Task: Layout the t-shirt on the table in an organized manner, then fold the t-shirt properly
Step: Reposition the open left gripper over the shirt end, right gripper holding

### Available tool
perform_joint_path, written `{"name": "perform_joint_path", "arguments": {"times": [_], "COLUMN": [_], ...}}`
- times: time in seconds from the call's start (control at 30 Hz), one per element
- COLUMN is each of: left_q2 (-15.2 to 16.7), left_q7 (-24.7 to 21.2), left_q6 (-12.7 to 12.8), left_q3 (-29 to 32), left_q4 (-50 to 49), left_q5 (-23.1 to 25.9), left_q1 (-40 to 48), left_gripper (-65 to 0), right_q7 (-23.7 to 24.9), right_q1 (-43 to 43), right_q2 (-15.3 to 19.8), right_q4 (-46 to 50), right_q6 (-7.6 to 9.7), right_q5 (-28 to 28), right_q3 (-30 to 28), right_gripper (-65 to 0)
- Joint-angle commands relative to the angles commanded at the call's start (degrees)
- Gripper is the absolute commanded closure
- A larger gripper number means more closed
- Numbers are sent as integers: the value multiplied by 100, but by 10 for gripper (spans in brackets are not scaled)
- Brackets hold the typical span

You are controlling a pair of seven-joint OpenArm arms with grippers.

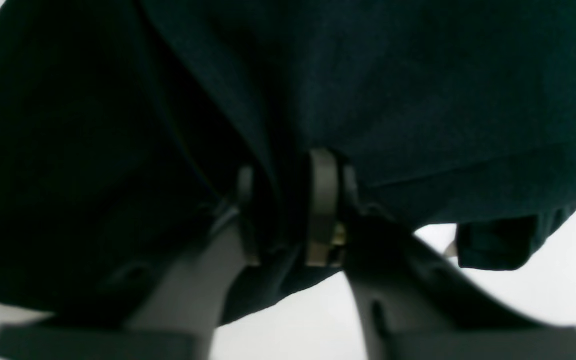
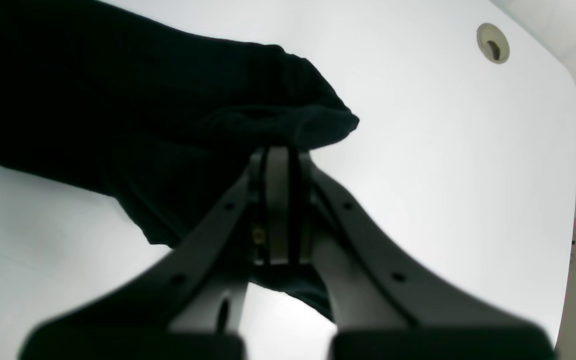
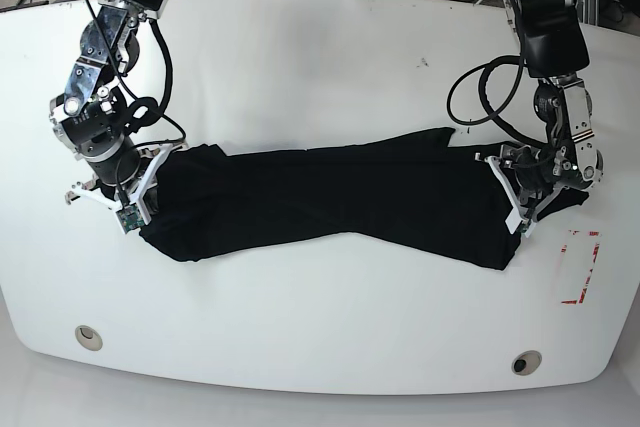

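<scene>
Fabric fills most of the left wrist view: the black t-shirt (image 3: 330,197) lies stretched across the middle of the white table (image 3: 320,57), its long axis running side to side between the two arms. The right gripper (image 2: 280,150) sits at the end on the base view's left, fingers (image 2: 278,200) pressed together with a fold of dark cloth pinched between them; a rounded lobe of shirt pokes out just past the tips. The left gripper (image 1: 288,170) is at the opposite end, clamped on a bunched ridge of cloth that runs up between its fingers (image 1: 323,200), with a hem and a small loose flap hanging to one side. The middle of the shirt narrows and shows long creases; the ends spread wider. The end held by the left gripper lies near a red dashed mark (image 3: 582,267), not touching it. Two grey grommet holes, one (image 3: 88,336) below the right arm's end and one (image 3: 526,361) below the left arm's, sit near the front edge, well apart from the cloth. Bare white surface lies open behind the shirt and in front of it, up to the curved corners.
</scene>
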Motion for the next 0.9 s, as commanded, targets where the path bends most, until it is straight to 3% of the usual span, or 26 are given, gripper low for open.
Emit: {"name": "perform_joint_path", "arguments": {"times": [0.1,0.7,0.9], "left_q2": [-9,-185,-255], "left_q7": [0,-9,-26], "left_q6": [0,-9,-9], "left_q3": [0,396,554], "left_q4": [62,624,1407], "left_q5": [9,9,132], "left_q1": [-9,35,123], "left_gripper": [-8,0,0], "right_q7": [0,0,0], "right_q1": [0,0,0], "right_q2": [0,0,0], "right_q4": [-9,-9,-9], "right_q6": [0,0,0], "right_q5": [0,0,0], "right_q3": [0,-9,-9], "right_gripper": [-2,-2,-2]}}
